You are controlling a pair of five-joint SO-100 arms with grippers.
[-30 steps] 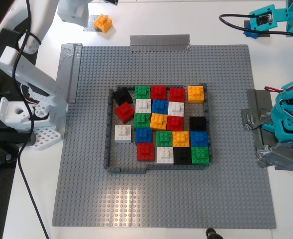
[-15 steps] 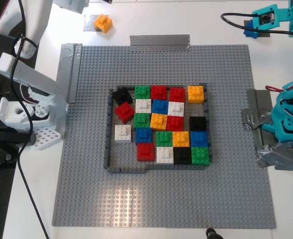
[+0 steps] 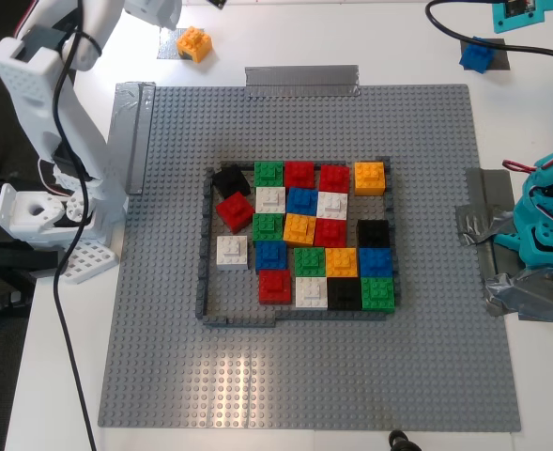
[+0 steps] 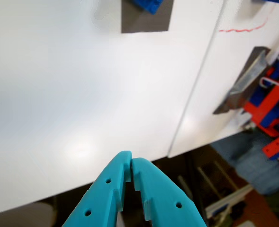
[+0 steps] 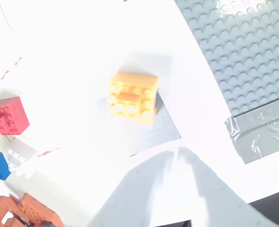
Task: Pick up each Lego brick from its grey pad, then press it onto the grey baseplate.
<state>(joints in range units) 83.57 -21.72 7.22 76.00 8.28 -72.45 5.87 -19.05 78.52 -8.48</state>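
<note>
The orange Lego brick [image 3: 193,42] sits on its grey pad [image 3: 171,43] off the far left corner of the grey baseplate [image 3: 163,329]. The blue brick [image 3: 475,54] sits on the other grey pad [image 3: 494,49] at the far right. My first gripper [image 4: 131,163], teal, is shut and empty, raised over the white table away from the blue brick [image 4: 151,4] and its pad [image 4: 144,21]. My second gripper [image 5: 175,153], white, is shut and empty, hovering just short of the orange brick [image 5: 132,97] on its pad [image 5: 156,130].
A dark-grey brick frame [image 3: 204,263] holding several coloured bricks sits mid-baseplate. Grey tape strips [image 3: 301,80] hold the plate's edges. The white arm's base [image 3: 41,216] stands at the exterior view's left, the teal base [image 3: 548,225] at its right. Loose bricks [image 5: 9,116] lie near the orange brick.
Both arms have pulled up toward the top edge of the exterior view. The teal gripper has moved off the blue brick, which now shows in full. Both bricks have stayed on their pads.
</note>
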